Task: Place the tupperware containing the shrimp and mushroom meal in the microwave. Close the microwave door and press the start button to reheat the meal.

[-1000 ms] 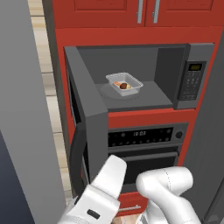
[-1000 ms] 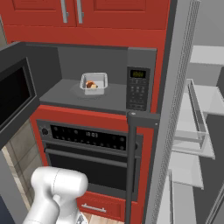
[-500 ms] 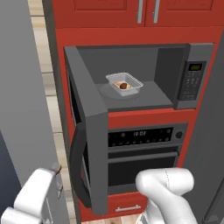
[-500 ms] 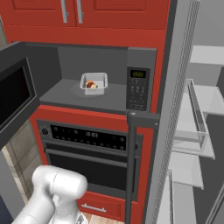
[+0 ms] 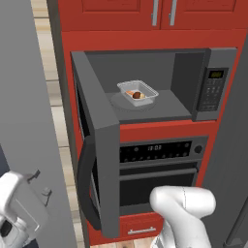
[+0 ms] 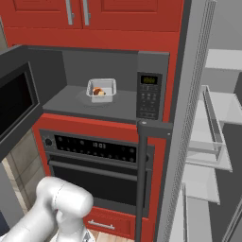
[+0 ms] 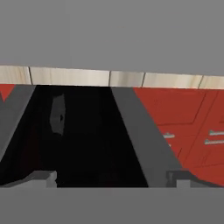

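Note:
The microwave point(image 5: 193, 63) stands open in red cabinetry. On its floor sits the clear tupperware point(image 5: 138, 93) point(image 6: 101, 90), holding the shrimp and mushroom meal point(image 5: 134, 94) of orange pieces and a brown lump. The microwave door point(image 5: 99, 140) point(image 6: 14, 104) is swung out to the left, black handle point(image 5: 85, 186) on its outer face. My gripper point(image 5: 41, 184) is open and empty, low at the left, outside the door and apart from the handle. In the hand view the gripper point(image 7: 111, 179) faces the door's dark glass point(image 7: 83, 131). The keypad point(image 5: 210, 91) point(image 6: 148, 98) is at the right.
A grey oven point(image 5: 160, 152) point(image 6: 94, 146) sits directly under the microwave. A tall grey panel point(image 5: 29, 97) stands close on the left of my hand. At the right, a fridge door with a dark vertical handle point(image 6: 141, 184) is open, showing shelves point(image 6: 208, 132).
My hand has swung from the bottom middle of the left base view out to its lower left edge, past the open door. Tupperware and door have not moved.

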